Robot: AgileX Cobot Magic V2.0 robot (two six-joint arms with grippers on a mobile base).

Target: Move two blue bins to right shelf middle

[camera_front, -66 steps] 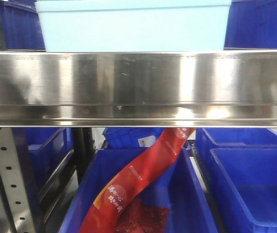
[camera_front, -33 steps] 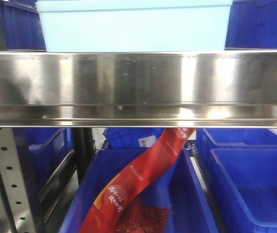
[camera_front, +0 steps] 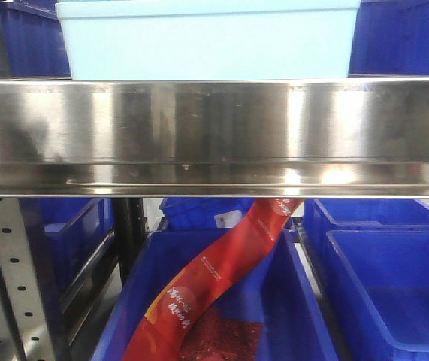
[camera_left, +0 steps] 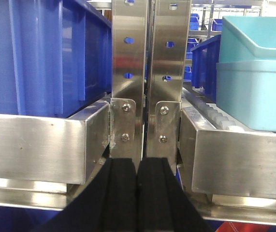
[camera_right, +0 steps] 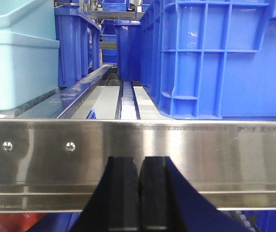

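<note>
A pale blue bin (camera_front: 206,41) stands on the shelf at top centre of the front view, behind the steel rail. In the left wrist view it sits at the right, and a second pale bin (camera_left: 256,29) is nested in the lower one (camera_left: 254,96). The right wrist view has the same pair at the left, the upper bin (camera_right: 14,17) resting in the lower bin (camera_right: 17,67). My left gripper (camera_left: 138,164) is shut and holds nothing, below and left of the bins. My right gripper (camera_right: 139,164) is also shut on nothing, in front of the rail. Neither touches a bin.
A steel shelf rail (camera_front: 214,135) crosses the front view. Beneath it a dark blue bin (camera_front: 289,301) holds a red snack bag (camera_front: 222,278). Two steel uprights (camera_left: 147,72) stand before the left gripper. Dark blue crates (camera_right: 225,58) (camera_left: 46,53) flank the pale bins.
</note>
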